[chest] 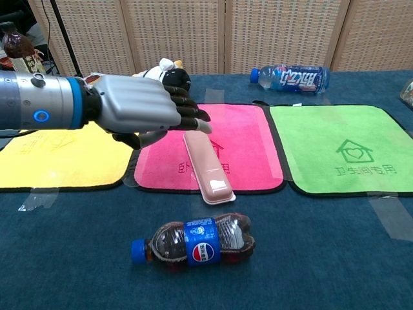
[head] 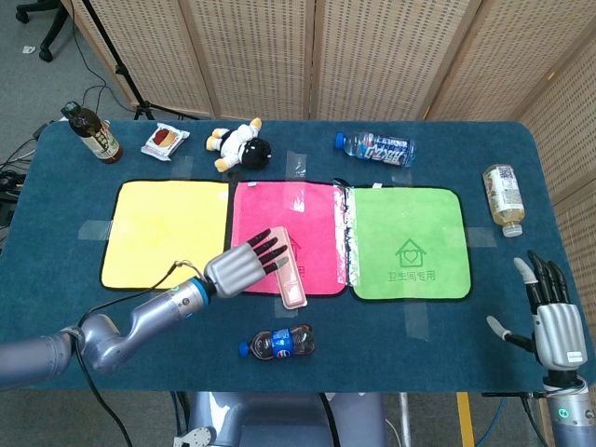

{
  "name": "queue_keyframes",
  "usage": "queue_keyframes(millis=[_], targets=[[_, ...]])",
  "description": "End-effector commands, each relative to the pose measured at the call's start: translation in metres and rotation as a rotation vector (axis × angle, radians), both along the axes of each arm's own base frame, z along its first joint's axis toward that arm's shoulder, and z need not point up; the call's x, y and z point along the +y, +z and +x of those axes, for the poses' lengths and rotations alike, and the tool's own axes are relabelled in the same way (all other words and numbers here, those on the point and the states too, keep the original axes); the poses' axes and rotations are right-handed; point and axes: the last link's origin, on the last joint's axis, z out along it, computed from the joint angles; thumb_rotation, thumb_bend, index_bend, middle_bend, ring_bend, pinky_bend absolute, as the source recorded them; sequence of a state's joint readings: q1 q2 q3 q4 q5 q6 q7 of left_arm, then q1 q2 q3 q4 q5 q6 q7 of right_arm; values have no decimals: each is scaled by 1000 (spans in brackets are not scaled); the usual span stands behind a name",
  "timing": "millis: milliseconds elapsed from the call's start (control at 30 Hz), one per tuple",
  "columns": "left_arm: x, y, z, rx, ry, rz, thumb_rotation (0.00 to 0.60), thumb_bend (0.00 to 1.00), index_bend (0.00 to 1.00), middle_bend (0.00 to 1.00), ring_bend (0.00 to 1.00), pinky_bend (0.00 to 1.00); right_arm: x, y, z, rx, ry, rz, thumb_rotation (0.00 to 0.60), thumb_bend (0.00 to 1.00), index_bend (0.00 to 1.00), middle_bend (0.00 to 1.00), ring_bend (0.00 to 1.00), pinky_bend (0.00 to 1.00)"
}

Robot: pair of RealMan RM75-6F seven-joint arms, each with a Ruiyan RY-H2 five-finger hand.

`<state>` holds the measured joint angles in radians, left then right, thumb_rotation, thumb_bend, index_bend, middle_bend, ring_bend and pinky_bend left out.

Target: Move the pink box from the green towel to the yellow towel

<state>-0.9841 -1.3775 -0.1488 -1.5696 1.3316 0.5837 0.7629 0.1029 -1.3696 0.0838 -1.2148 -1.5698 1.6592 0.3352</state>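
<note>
The pink box (head: 292, 284) (chest: 208, 165) lies lengthwise on the pink towel (head: 312, 223) (chest: 248, 145), its near end over the towel's front edge. The green towel (head: 408, 244) (chest: 342, 148) to the right and the yellow towel (head: 163, 233) (chest: 58, 155) to the left are both bare. My left hand (head: 247, 265) (chest: 139, 110) hovers palm down, fingers spread, over the box's far end and holds nothing. My right hand (head: 549, 317) stands open at the table's front right corner, outside the chest view.
A cola bottle (head: 277, 344) (chest: 197, 242) lies in front of the pink towel. Along the back stand a tea bottle (head: 92, 132), a snack packet (head: 165, 141), a plush toy (head: 240, 145) (chest: 161, 77) and a water bottle (head: 375, 147) (chest: 290, 77). Another bottle (head: 504, 197) lies far right.
</note>
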Motion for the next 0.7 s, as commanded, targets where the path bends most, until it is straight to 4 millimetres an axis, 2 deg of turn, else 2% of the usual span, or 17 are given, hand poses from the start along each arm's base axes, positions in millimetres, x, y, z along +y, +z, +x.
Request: queue_keyframes(millis=[33,333,700], targets=[[1,-10,4,14,-8,-17,600,889,0,0,0,0,0,2,-2,-6,-7,-5,600,171,34,0,0,0],[1,-40,15,46,-21,-66,600,889,0,0,0,0,0,7,-8,-27,-30,-19,600,160,34,0,0,0],[0,-57,19,70,-31,-86,600,891,0,0,0,0,2,12,-12,-45,-43,-30,600,159,34,0,0,0]])
